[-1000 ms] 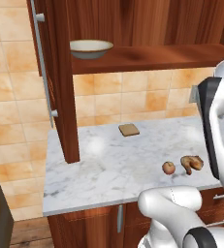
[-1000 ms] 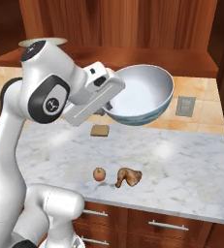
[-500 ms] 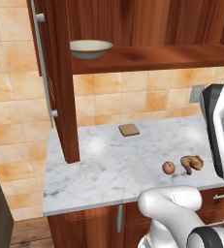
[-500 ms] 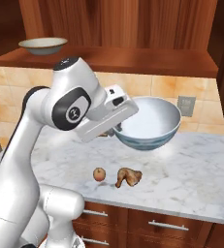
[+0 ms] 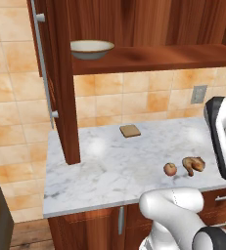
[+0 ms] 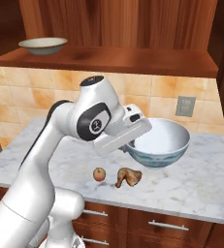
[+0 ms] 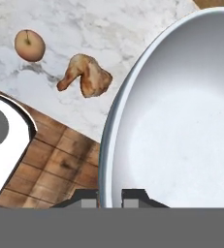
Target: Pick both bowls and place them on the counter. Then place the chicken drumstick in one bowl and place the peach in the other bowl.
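The tan bowl (image 6: 42,45) sits on the wooden shelf (image 6: 133,60) at upper left, while the peach (image 6: 100,174) and drumstick (image 6: 128,177) lie just apart near the counter's (image 6: 191,184) front edge. To their right, the gripper (image 7: 109,196) is clamped on the white bowl's (image 6: 158,143) rim, holding it low over the counter behind the drumstick.

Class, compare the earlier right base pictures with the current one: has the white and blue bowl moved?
Yes. The bowl, gripped by the claw, has come down from level with the outlet to just above the counter.
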{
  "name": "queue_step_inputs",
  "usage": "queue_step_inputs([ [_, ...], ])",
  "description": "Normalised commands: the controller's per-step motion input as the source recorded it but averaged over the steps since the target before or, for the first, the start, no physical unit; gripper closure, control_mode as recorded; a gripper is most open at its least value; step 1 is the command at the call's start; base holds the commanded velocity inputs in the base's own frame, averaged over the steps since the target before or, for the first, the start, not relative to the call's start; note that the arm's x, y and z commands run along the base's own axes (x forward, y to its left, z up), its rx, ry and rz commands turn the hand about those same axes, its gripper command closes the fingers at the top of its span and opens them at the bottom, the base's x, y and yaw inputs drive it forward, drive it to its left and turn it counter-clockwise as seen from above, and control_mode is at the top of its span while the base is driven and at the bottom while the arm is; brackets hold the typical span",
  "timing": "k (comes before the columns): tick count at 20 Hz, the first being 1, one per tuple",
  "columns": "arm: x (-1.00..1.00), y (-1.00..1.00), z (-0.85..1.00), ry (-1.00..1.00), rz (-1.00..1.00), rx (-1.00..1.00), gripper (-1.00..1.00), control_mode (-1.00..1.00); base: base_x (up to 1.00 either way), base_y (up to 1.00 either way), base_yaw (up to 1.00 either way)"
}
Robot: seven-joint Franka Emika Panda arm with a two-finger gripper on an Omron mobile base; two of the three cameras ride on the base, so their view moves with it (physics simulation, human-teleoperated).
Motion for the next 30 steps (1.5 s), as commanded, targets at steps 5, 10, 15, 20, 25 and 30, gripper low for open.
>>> queue_step_inputs([
  [5, 0.26, -0.23, -0.64, 0.03, 0.0, 0.0, 1.0, -1.0, 0.0, 0.0, 0.0],
  [10, 0.34, -0.25, -0.63, 0.0, 0.0, 0.01, 1.0, -1.0, 0.0, 0.0, 0.0],
  [15, 0.38, -0.34, -0.55, 0.0, 0.0, 0.01, 1.0, -1.0, 0.0, 0.0, 0.0],
  [20, 0.3, -0.35, -0.49, 0.04, 0.0, 0.0, 1.0, -1.0, 0.0, 0.0, 0.0],
  [25, 0.28, -0.31, -0.49, 0.06, 0.0, 0.0, 1.0, -1.0, 0.0, 0.0, 0.0],
  [30, 0.3, -0.26, -0.44, 0.05, 0.0, 0.01, 1.0, -1.0, 0.0, 0.0, 0.0],
])
